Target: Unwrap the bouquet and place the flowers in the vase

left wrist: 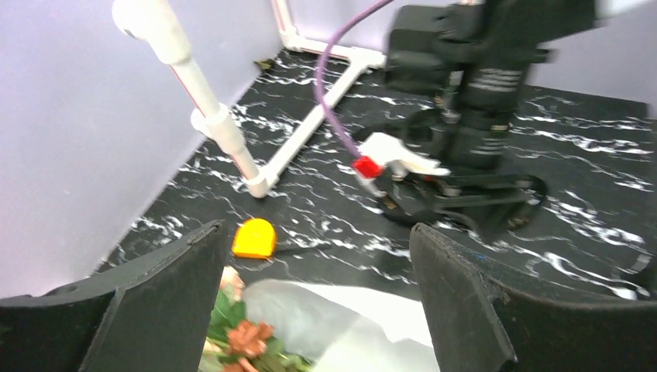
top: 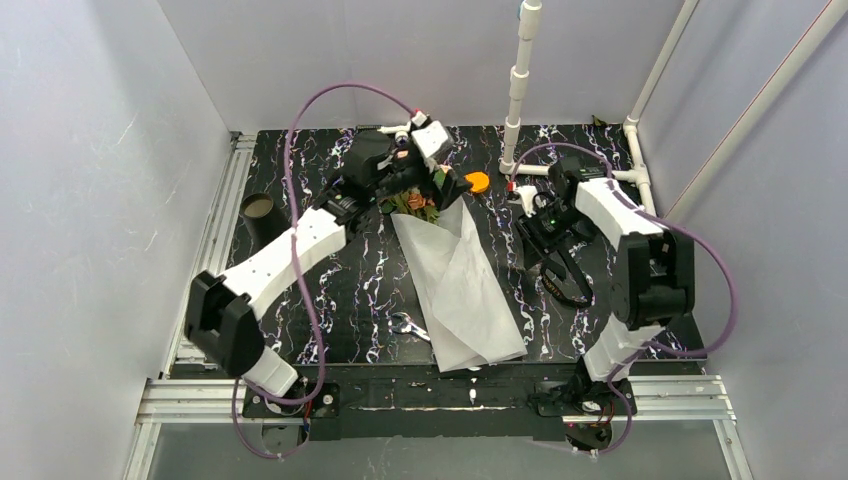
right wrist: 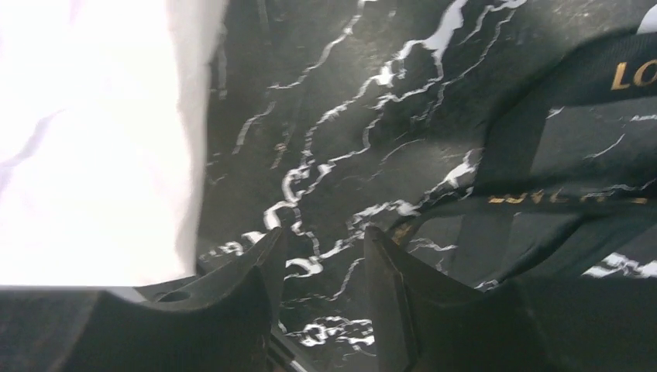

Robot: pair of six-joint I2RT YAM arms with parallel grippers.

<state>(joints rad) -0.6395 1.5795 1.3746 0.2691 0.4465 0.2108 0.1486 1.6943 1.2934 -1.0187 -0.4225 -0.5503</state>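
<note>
The bouquet lies still wrapped on the table. Its white paper wrap (top: pixel 460 285) is folded around the stems, and the flowers (top: pixel 415 205) sit at its far end, rust and pink roses with green leaves (left wrist: pixel 244 337). My left gripper (top: pixel 432 192) hovers over the flower heads, wide open (left wrist: pixel 318 229) and holding nothing. The black lettered ribbon (top: pixel 570 282) lies loose to the right of the paper (right wrist: pixel 558 155). My right gripper (top: pixel 543 250) is low beside the ribbon, partly open (right wrist: pixel 321 240) with only table between its fingers. The black vase (top: pixel 258 210) stands at the far left.
A small orange disc (top: pixel 477 181) lies just beyond the flowers (left wrist: pixel 254 238). A white pipe post (top: pixel 518 90) rises at the back, with pipes along the right wall (left wrist: pixel 209 116). A small white piece (top: pixel 405 325) lies left of the paper's near end.
</note>
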